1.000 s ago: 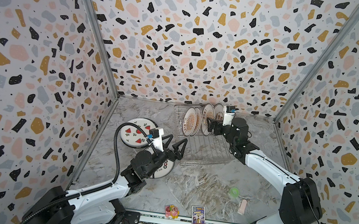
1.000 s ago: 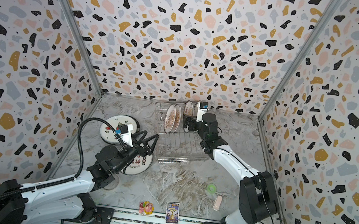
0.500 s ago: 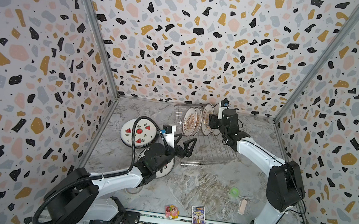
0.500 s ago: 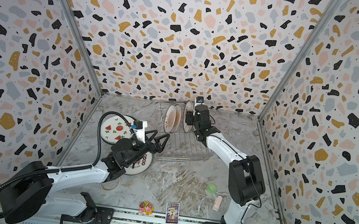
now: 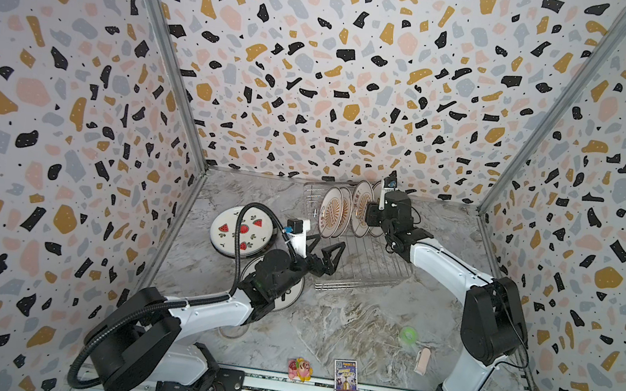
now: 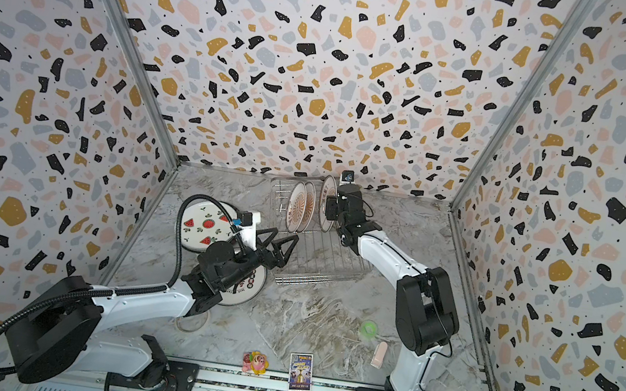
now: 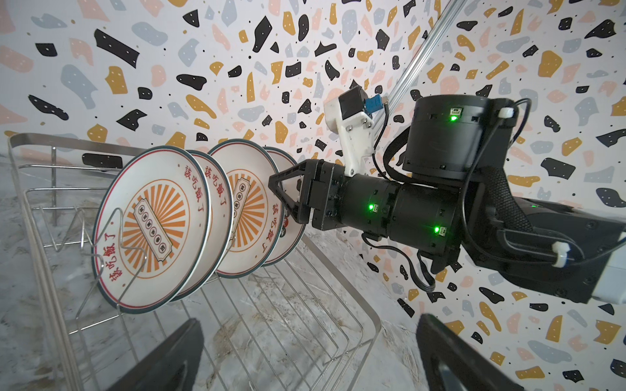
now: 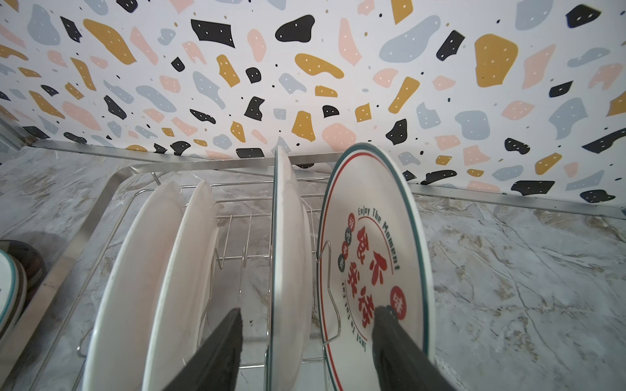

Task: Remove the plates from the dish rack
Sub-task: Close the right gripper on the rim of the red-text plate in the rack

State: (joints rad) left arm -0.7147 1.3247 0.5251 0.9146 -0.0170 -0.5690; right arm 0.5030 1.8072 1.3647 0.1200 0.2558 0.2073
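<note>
Silver wire dish rack (image 5: 369, 270) stands at the back of the marble counter (image 5: 346, 327), four plates (image 5: 346, 214) upright in its prongs (image 8: 329, 287): orange sunburst plates (image 7: 152, 230) and, last in the row, a red-lettered plate (image 8: 372, 237). Right gripper (image 8: 310, 311) reaches in with its fingers (image 8: 220, 352) partly spread either side of the sunburst plate (image 8: 288, 270) beside that one, pinching nothing. Left gripper (image 5: 325, 249) hovers by the rack's near corner, fingers spread wide, close to a watermelon plate (image 5: 240, 232) and another plate (image 5: 289, 300) lying flat on the counter

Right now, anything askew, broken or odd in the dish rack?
Nothing broken or spilled. In a top view the two leftmost plates in the dish rack crowd together; the third plate, between the right gripper's fingers, stands apart.
</note>
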